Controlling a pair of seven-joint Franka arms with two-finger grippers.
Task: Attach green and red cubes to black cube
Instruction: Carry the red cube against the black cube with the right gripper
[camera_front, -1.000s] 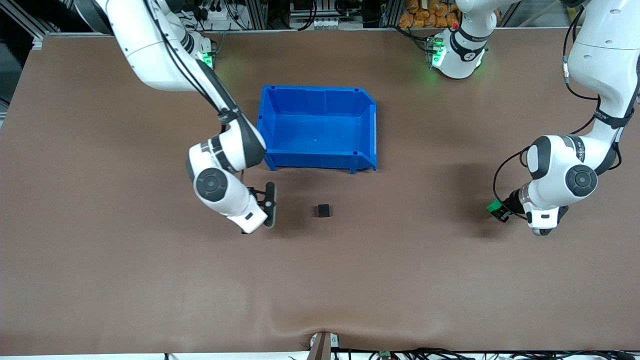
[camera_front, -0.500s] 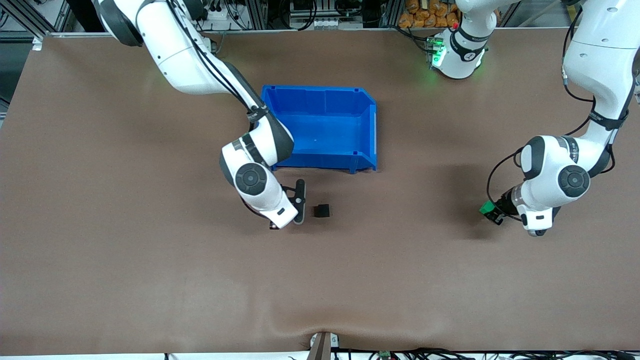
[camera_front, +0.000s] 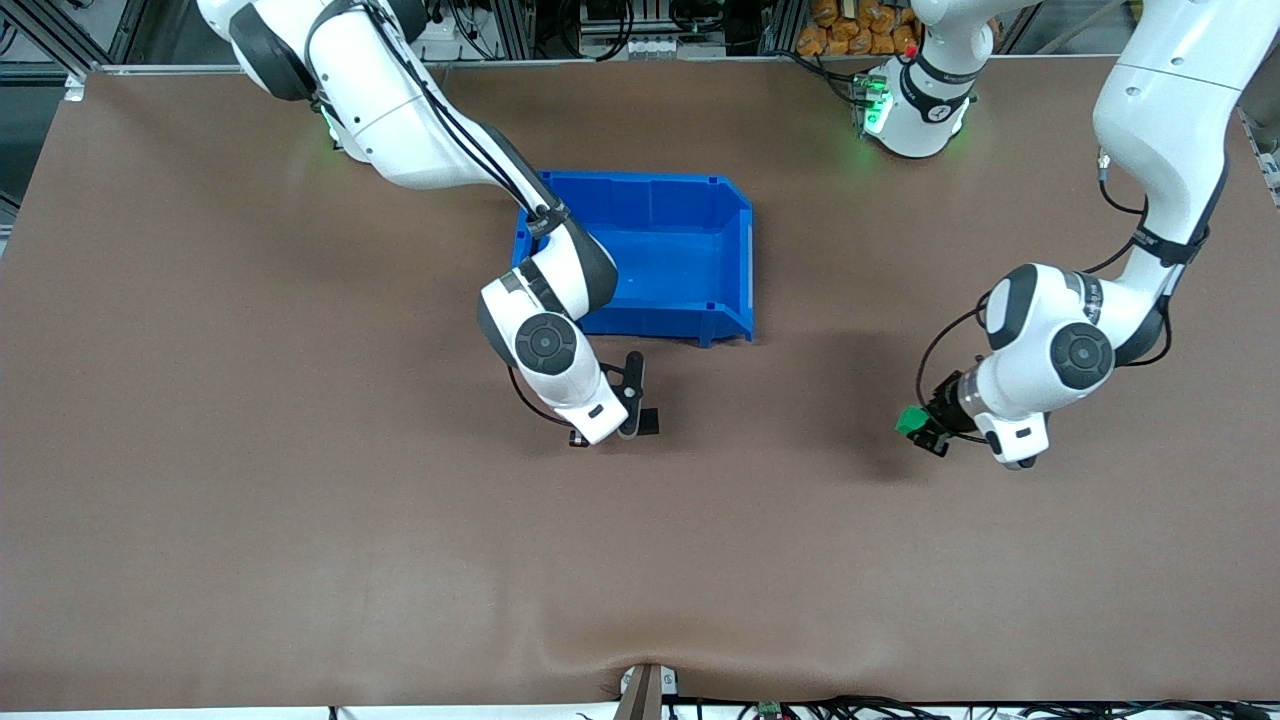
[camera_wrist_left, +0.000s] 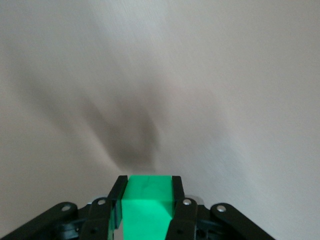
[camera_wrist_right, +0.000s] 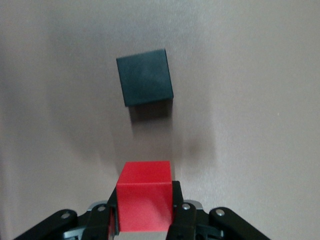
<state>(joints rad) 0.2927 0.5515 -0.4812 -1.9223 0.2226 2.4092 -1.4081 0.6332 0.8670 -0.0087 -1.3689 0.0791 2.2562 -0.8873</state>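
The black cube rests on the brown table, nearer the front camera than the blue bin; in the front view my right hand covers part of the black cube. My right gripper is shut on the red cube and holds it just short of the black cube, with a small gap between them. In the front view the right gripper sits under its hand. My left gripper is shut on the green cube. The green cube hangs low over bare table toward the left arm's end.
The blue bin stands open in the middle of the table, close by the right arm's forearm. A small fixture sits at the table's front edge.
The right arm has carried the red cube toward the left arm's end, up to the black cube. The left arm has carried the green cube toward the middle of the table.
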